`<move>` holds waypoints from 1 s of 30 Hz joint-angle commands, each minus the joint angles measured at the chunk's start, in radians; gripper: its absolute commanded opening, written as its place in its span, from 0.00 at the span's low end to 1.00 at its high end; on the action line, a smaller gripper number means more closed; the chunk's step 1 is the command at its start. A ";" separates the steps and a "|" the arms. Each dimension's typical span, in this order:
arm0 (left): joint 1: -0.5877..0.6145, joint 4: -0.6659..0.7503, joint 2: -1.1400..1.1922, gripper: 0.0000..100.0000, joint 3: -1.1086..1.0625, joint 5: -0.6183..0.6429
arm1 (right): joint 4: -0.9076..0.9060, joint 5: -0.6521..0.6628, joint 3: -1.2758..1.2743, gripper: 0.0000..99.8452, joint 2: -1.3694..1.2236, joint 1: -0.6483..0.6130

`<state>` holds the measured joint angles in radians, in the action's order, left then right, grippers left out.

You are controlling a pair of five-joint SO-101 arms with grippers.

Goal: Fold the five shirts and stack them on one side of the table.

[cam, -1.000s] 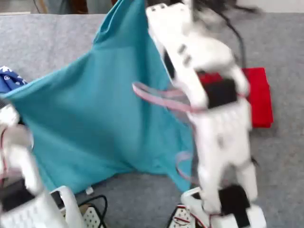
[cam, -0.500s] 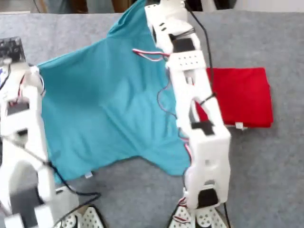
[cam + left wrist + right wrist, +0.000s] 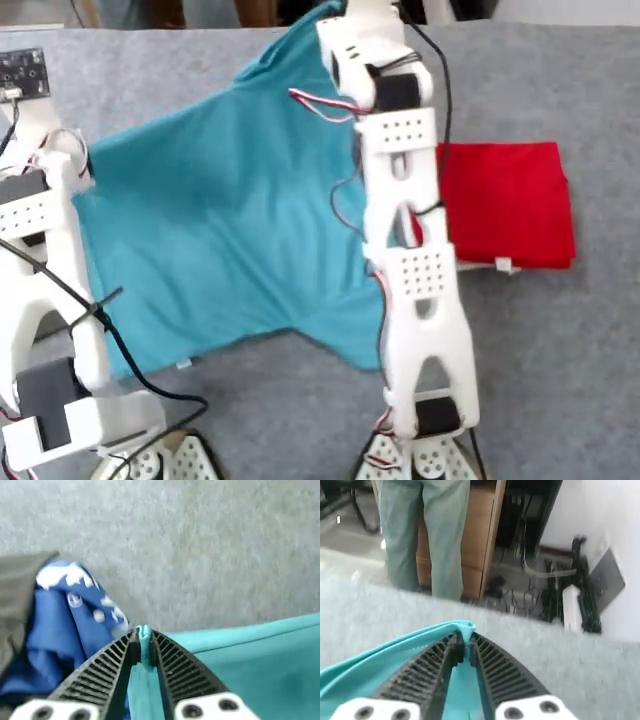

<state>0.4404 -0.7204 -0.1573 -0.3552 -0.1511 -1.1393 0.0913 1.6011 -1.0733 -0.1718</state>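
Two-armed fold under way: a teal shirt (image 3: 230,240) is seen spread over the grey desk (image 3: 580,380), covering the left and centre of the high view and pinched at two points on one edge. The left end effector (image 3: 144,640) is closed on a thin ridge of teal cloth at the middle left of that view, just beside a crumpled blue patterned shirt (image 3: 70,615). The right end effector (image 3: 464,640) is clamped on a teal corner at the top centre, by the desk's far edge. A folded red shirt (image 3: 510,205) is laid flat at the right.

The step is judged to be squaring the shirt up for its first fold. Both grips are best kept level and the held edge taut, so that no crease is trapped. The blue shirt should not be dragged along, and the cloth should be released only once it lies flat.

The held edge runs diagonally from middle left to top centre. The longest stretch appears to run from top centre toward the lower left, with a pointed flap aimed at the lower centre; which end is the collar cannot be told
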 commanded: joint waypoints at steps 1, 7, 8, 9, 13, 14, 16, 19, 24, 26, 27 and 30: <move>0.001 -0.132 -0.075 0.03 0.021 -0.011 | -0.178 0.006 0.068 0.01 0.041 0.018; -0.019 -0.157 -0.275 0.03 -0.216 -0.012 | -0.505 0.012 0.070 0.01 0.096 0.011; -0.022 -0.157 -0.310 0.03 -0.262 -0.012 | -0.563 0.031 0.070 0.01 0.105 0.008; -0.024 -0.157 -0.344 0.03 -0.308 -0.012 | -0.617 0.058 0.070 0.01 0.111 0.003; -0.028 -0.158 -0.466 0.03 -0.472 -0.008 | -0.629 0.100 0.067 0.01 0.125 0.017; -0.028 -0.161 -0.494 0.03 -0.503 -0.006 | -0.629 0.100 0.067 0.01 0.136 0.017; -0.024 -0.164 -0.540 0.03 -0.559 -0.006 | -0.631 0.100 0.058 0.01 0.165 0.014; -0.021 -0.166 -0.601 0.03 -0.630 -0.006 | -0.631 0.100 0.019 0.01 0.222 0.002; -0.021 -0.232 -0.686 0.03 -0.690 -0.006 | -0.631 0.101 -0.280 0.01 0.364 -0.032; -0.021 -0.275 -0.715 0.03 -0.696 -0.008 | -0.628 0.101 -0.453 0.01 0.437 -0.041; -0.021 -0.288 -0.729 0.03 -0.700 -0.011 | -0.626 0.103 -0.527 0.01 0.470 -0.048; -0.021 -0.328 -0.766 0.03 -0.705 -0.011 | -0.612 0.107 -0.700 0.01 0.555 -0.049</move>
<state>0.4204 -1.0150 -0.8784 -1.0625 -0.1542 -1.7607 0.1849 1.0533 -0.6437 -0.2041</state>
